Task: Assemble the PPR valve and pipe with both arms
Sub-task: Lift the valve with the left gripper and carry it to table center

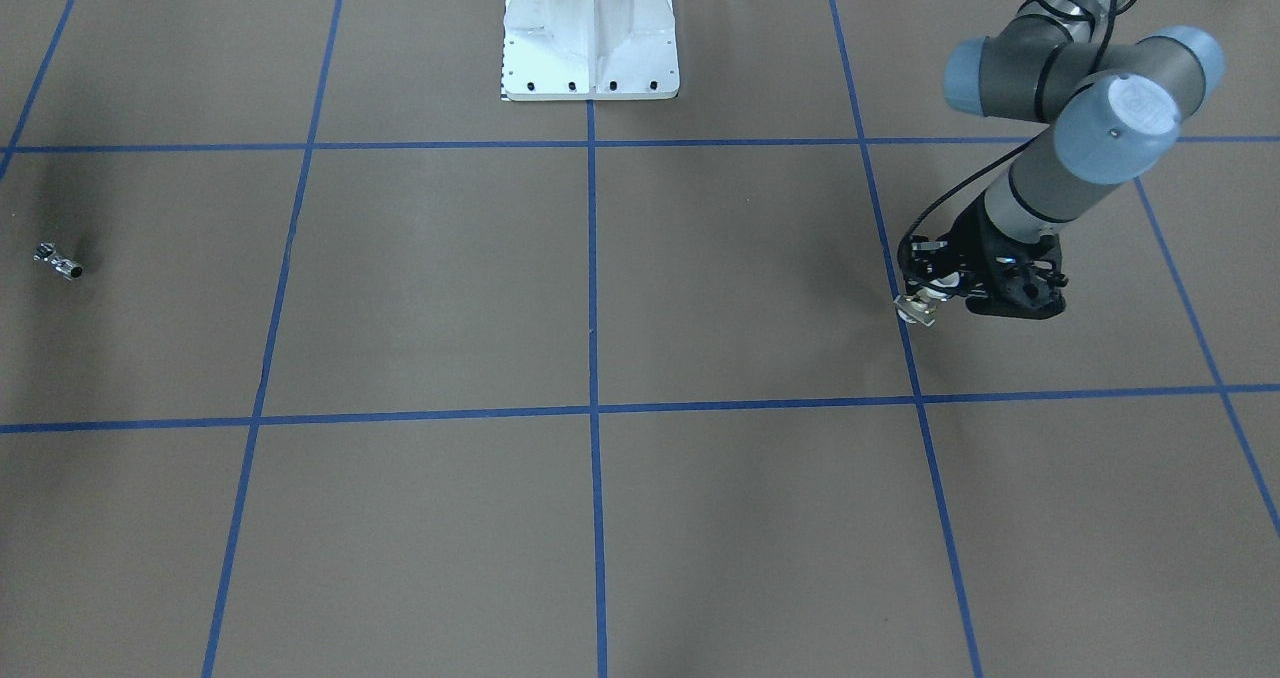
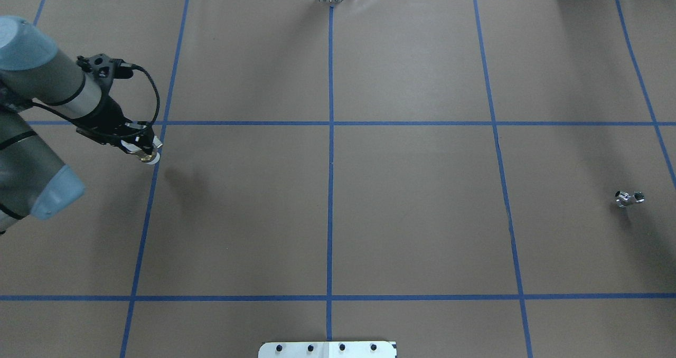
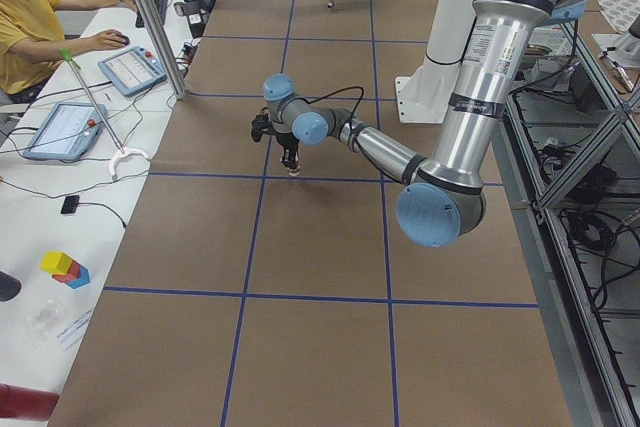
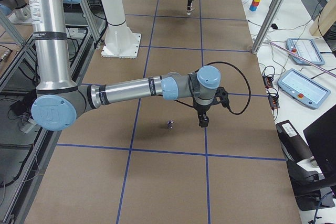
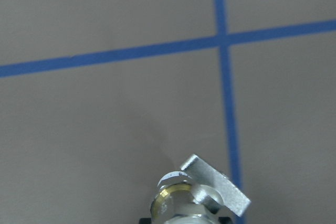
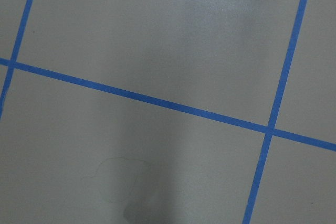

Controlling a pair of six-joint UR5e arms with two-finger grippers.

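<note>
Left gripper (image 2: 138, 148) clasps the PPR valve (image 2: 150, 157) well apart from the pipe (image 2: 628, 198), presumably ready for mating. Right gripper (image 4: 202, 121) hovers near the pipe; I cannot tell its state.

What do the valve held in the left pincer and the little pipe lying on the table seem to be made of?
The PPR valve: a brass-looking body, seen as a yellow ring, with a bright silvery metal cap and flat tab. A white collar, probably plastic, shows in the overhead view. The pipe: apparently polished, chrome-finished metal, judging by its mirror-like glints. It is too small to say more.
</note>
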